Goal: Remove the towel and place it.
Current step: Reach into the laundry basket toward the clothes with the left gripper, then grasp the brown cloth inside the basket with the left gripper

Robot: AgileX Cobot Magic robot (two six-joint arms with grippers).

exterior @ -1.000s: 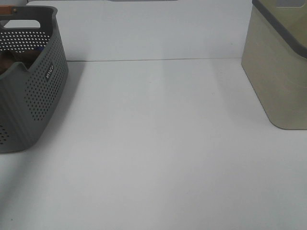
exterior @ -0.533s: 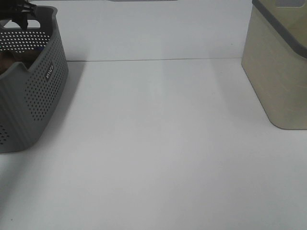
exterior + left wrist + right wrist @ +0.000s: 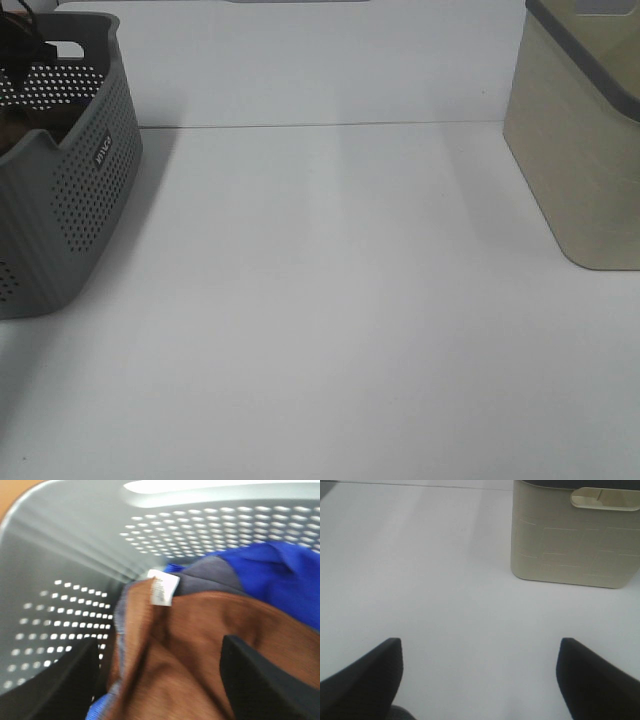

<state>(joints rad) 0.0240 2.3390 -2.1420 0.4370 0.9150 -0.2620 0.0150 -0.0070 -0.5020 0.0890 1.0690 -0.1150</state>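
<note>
The towel (image 3: 200, 645) is a brown plush cloth with a small white tag (image 3: 163, 589), bunched inside the grey perforated basket (image 3: 75, 545). My left gripper (image 3: 160, 682) is open just above it, its dark fingers (image 3: 265, 680) standing on either side of the brown folds with nothing gripped. In the exterior high view only a dark part of the left arm (image 3: 20, 40) shows over the basket (image 3: 90, 190), and a sliver of towel (image 3: 18, 128) inside. My right gripper (image 3: 480, 680) is open over bare table.
A blue cloth (image 3: 285, 575) lies against the towel in the basket, partly under it. A beige bin (image 3: 585, 140) with a grey rim stands at the right back of the white table (image 3: 330, 300); it also shows ahead of the right gripper as the bin (image 3: 575, 540).
The left arm has come into view over the basket's far corner and dropped lower into it. The right arm, basket and bin have not moved.
</note>
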